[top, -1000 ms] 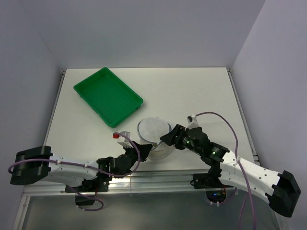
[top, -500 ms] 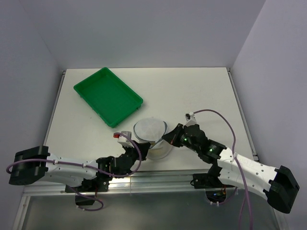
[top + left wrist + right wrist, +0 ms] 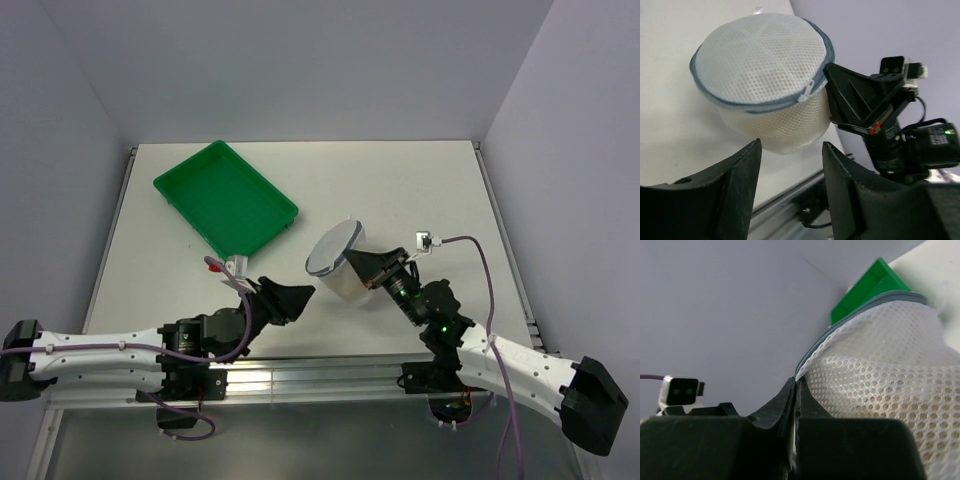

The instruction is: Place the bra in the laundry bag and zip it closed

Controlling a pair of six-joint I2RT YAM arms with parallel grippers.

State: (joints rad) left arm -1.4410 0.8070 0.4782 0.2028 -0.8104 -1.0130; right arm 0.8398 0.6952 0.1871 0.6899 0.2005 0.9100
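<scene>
Grips the bag (image 3: 335, 262) by its side wall with the right gripper (image 3: 364, 272), jaws pressed together on a fold of mesh just under the rim. Shows it as a round white drum of honeycomb netting, translucent and edged with a grey-blue zipper band. Runs that band closed along all the rim in view, with the small white pull (image 3: 807, 90) lying on it at the side nearest the right gripper. Carries the bag tilted, flat round face turned up and toward the tray (image 3: 225, 200), over the table (image 3: 420, 190) between the two arms; cannot tell whether the lower edge touches the tabletop. Lets the bra (image 3: 907, 425) through only as a dull yellowish shade behind the netting, low in the pouch and shut inside, its shape too blurred to tell. Holds the left gripper (image 3: 300, 298) just beside the bag on its near left, apart from it, jaws spread wide with nothing between them. Sets the green tray well apart from both, at the far left of the table, lying at an angle to the edges.
</scene>
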